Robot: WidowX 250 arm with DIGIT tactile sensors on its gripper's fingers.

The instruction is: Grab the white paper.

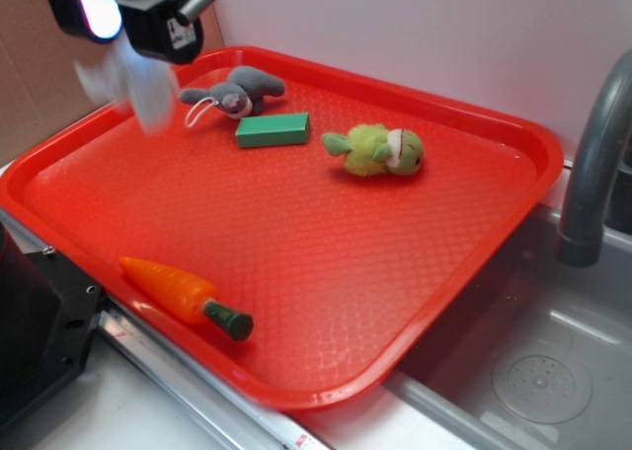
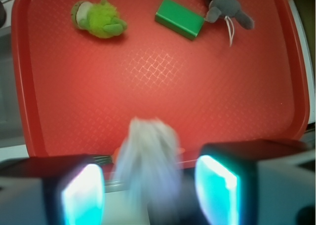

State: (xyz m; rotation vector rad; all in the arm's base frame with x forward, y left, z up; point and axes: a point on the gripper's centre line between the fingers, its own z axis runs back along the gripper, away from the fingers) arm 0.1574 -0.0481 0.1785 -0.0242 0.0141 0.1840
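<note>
The white paper (image 1: 128, 80) is a pale, motion-blurred wad in the air just under my gripper (image 1: 133, 47), over the far left corner of the red tray (image 1: 346, 253). In the wrist view the white paper (image 2: 148, 161) sits between the two glowing fingers (image 2: 81, 195), with a gap showing on each side. My gripper (image 2: 150, 190) is open, its fingers wide apart and not pressing the paper. I cannot tell whether the paper touches anything.
On the tray lie a grey plush mouse (image 1: 237, 90) with a white cord, a green block (image 1: 273, 129), a green plush (image 1: 380, 151) and an orange toy carrot (image 1: 178, 290) near the front rim. A grey faucet (image 1: 592, 154) and a sink (image 1: 543, 371) stand at the right.
</note>
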